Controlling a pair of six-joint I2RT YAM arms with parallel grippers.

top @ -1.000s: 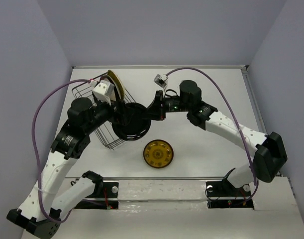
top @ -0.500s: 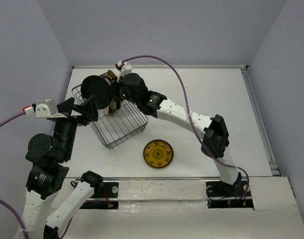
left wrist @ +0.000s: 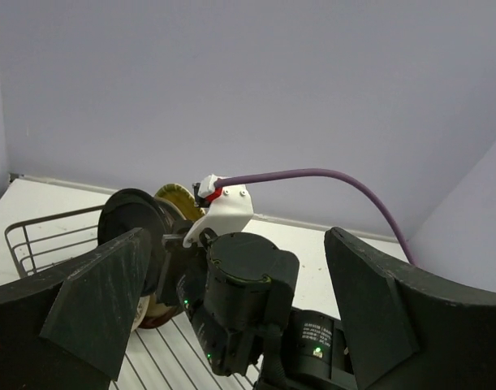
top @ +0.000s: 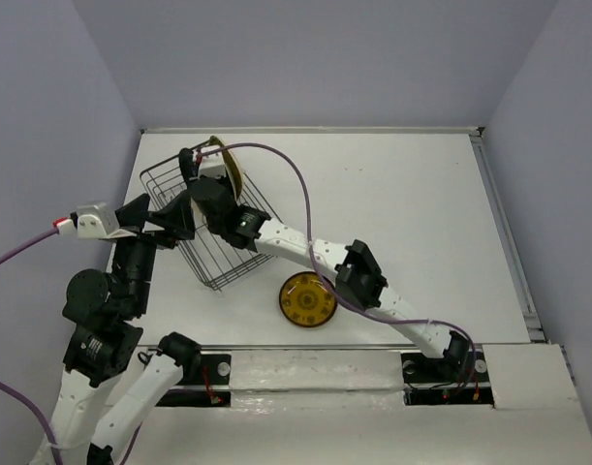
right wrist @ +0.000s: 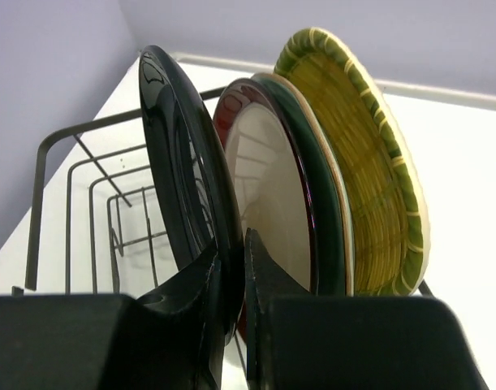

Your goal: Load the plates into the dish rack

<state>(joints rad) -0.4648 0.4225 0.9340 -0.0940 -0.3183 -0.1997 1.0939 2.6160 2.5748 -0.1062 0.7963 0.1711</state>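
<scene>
At the far left of the counter (top: 402, 213), inside the dish rack (top: 228, 263), the right pincer (right wrist: 235, 248) is clamped on the rim of the glossy black plate (right wrist: 183, 162), which stands on edge just beside the red-rimmed cream plate (right wrist: 272, 191), faces parallel, so letting go seems next.

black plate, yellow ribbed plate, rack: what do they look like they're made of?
The black plate looks like glazed ceramic: glossy, with sharp reflections. The yellow ribbed plate has woven-look ridges and low sheen; moulded ceramic or plastic, can't tell. The rack is thin dark metal wire, probably coated.
</scene>
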